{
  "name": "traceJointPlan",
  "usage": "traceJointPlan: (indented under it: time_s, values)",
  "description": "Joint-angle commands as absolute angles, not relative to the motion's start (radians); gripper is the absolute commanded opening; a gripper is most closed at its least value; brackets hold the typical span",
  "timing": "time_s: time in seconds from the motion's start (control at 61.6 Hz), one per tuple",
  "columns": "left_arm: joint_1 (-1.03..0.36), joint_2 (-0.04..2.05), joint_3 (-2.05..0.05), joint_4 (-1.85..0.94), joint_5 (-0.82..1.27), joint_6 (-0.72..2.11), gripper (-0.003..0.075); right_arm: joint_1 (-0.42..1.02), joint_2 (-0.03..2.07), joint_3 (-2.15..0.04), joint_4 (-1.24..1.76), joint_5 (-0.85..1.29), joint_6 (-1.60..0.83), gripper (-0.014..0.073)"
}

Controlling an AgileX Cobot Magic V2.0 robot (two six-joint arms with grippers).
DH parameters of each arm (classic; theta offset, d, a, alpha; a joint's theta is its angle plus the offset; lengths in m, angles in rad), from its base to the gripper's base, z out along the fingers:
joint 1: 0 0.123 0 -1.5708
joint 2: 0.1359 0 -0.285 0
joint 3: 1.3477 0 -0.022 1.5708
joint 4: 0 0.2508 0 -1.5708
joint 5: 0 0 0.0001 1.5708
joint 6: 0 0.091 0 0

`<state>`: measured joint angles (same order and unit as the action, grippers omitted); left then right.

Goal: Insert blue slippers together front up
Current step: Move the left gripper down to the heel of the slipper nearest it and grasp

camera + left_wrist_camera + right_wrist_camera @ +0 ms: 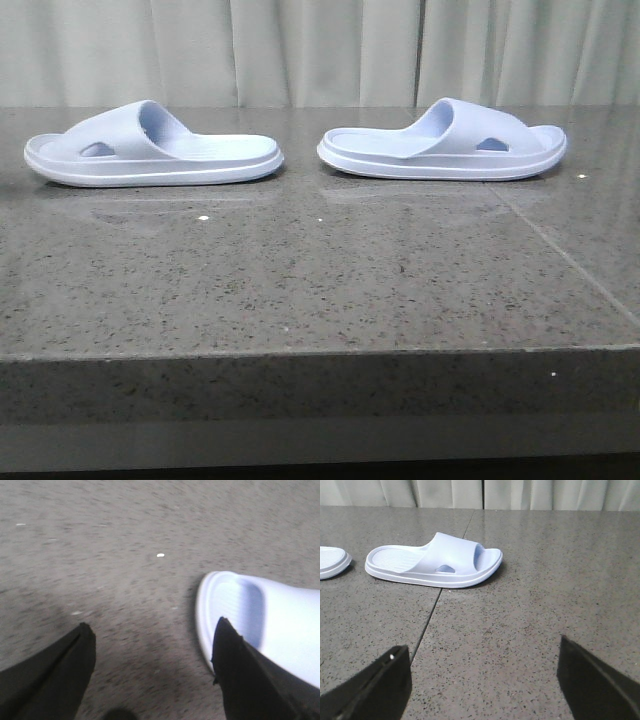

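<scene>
Two pale blue slippers lie sole down, side on, at the far part of the dark speckled table. The left slipper (150, 150) has its heel end toward the middle. The right slipper (443, 144) mirrors it. Neither gripper shows in the front view. My left gripper (154, 630) is open and empty above the table, with the end of one slipper (235, 605) beside one fingertip (227, 635). My right gripper (485, 655) is open and empty, well short of the right slipper (435, 560). The other slipper's end (332, 562) shows at that view's edge.
The stone table (320, 290) has a seam line (560, 255) running toward its front right. Its front edge (320, 350) is near the camera. A pale curtain (320, 50) hangs behind the table.
</scene>
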<state>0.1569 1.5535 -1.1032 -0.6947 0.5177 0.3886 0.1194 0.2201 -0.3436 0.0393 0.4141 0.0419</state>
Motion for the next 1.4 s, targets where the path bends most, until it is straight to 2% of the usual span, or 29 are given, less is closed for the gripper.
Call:
traceJointPlan:
  time_s: [0.0, 0.146, 0.308, 0.438, 0.633, 1.379]
  values:
    - [0.174, 1.579, -1.182, -0.867, 0.562, 0.534, 0.0479, 0.117, 0.240, -0.380, 0.026, 0.338, 0.036, 0.0613]
    - [0.203, 1.687, -1.285, -0.916, 0.701, 0.594, 0.0479, 0.117, 0.240, -0.380, 0.026, 0.338, 0.036, 0.0613]
    - [0.205, 1.772, -1.356, -0.916, 0.719, 0.608, 0.0477, 0.117, 0.240, -0.380, 0.026, 0.338, 0.036, 0.0613]
    - [0.205, 1.812, -1.392, -0.921, 0.764, 0.624, 0.0445, 0.117, 0.240, -0.380, 0.026, 0.338, 0.036, 0.0613]
    - [0.203, 1.834, -1.397, -0.923, 0.775, 0.649, 0.0398, 0.117, 0.240, -0.380, 0.026, 0.338, 0.036, 0.0613]
    - [0.197, 1.908, -1.397, -1.028, 0.916, 0.702, 0.0398, 0.117, 0.240, -0.380, 0.026, 0.338, 0.036, 0.0613]
